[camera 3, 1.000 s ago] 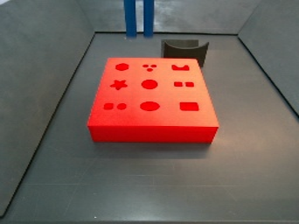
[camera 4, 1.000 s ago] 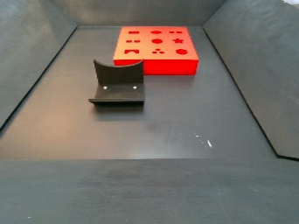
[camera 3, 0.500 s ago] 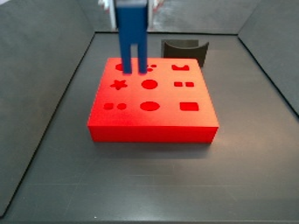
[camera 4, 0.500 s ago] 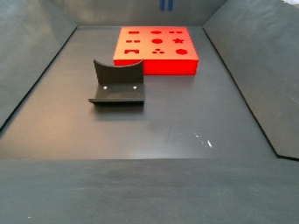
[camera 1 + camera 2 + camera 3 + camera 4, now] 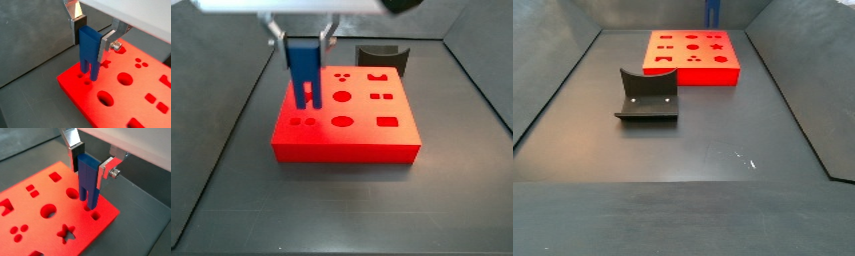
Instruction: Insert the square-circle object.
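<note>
Pincer point(image 5: 92, 34) is clamped on the square-circle object point(image 5: 89, 52) — both finger plates press the blue piece's blocky top, visible in both wrist views point(image 5: 89, 177). The piece hangs upright, prongs down, over the red block point(image 5: 345, 120) near one corner. In a wrist view the prong tips sit just above the block's top face, next to a pair of small holes point(image 5: 85, 79); whether they touch it I cannot tell. In a side view the pincer point(image 5: 301, 38) is over the block's left part, the blue piece point(image 5: 303, 70) above the star hole's area, with the small twin holes point(image 5: 301, 121) nearer the front edge. The fixture point(image 5: 647, 96) stands on the dark surface point(image 5: 714, 140), a little apart from the block point(image 5: 692, 56). There only a thin blue sliver point(image 5: 715, 12) shows at the top edge.
</note>
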### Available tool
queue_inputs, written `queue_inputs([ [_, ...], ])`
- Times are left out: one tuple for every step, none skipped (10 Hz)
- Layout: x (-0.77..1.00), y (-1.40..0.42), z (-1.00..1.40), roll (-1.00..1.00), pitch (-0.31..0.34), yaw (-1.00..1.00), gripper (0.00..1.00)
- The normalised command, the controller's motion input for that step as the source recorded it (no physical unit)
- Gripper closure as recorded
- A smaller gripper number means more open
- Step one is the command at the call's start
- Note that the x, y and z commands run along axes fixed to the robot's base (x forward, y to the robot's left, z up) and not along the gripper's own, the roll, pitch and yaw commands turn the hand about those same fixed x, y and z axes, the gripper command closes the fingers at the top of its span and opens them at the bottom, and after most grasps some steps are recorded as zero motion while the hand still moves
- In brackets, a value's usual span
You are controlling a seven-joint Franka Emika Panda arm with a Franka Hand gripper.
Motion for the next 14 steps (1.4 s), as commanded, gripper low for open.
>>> queue_inputs([
  [0.00, 0.00, -0.32, -0.20, -0.053, 0.00, 1.00],
  [-0.03, 0.00, -0.27, -0.26, -0.101, 0.01, 1.00],
  [-0.10, 0.00, -0.18, -0.14, -0.091, 0.00, 1.00],
  [-0.11, 0.00, -0.07, -0.05, -0.061, 0.00, 1.00],
  [-0.16, 0.00, 0.00, 0.00, 0.000, 0.00, 1.00],
  [-0.20, 0.01, -0.03, 0.00, -0.003, -0.03, 1.00],
  [-0.14, 0.03, -0.07, 0.00, -0.010, -0.01, 1.00],
  [-0.05, 0.05, -0.10, 0.00, -0.020, 0.00, 1.00],
  [0.00, 0.00, -0.09, 0.00, -0.021, 0.00, 1.00],
  [0.01, 0.00, -0.09, 0.00, -0.037, 0.00, 1.00],
  [0.02, 0.00, -0.15, 0.00, -0.029, 0.00, 1.00],
  [0.06, 0.00, -0.16, 0.00, -0.027, 0.00, 1.00],
  [0.08, 0.00, -0.13, 0.00, -0.011, 0.00, 1.00],
  [0.15, 0.00, -0.11, 0.00, 0.000, 0.00, 1.00],
])
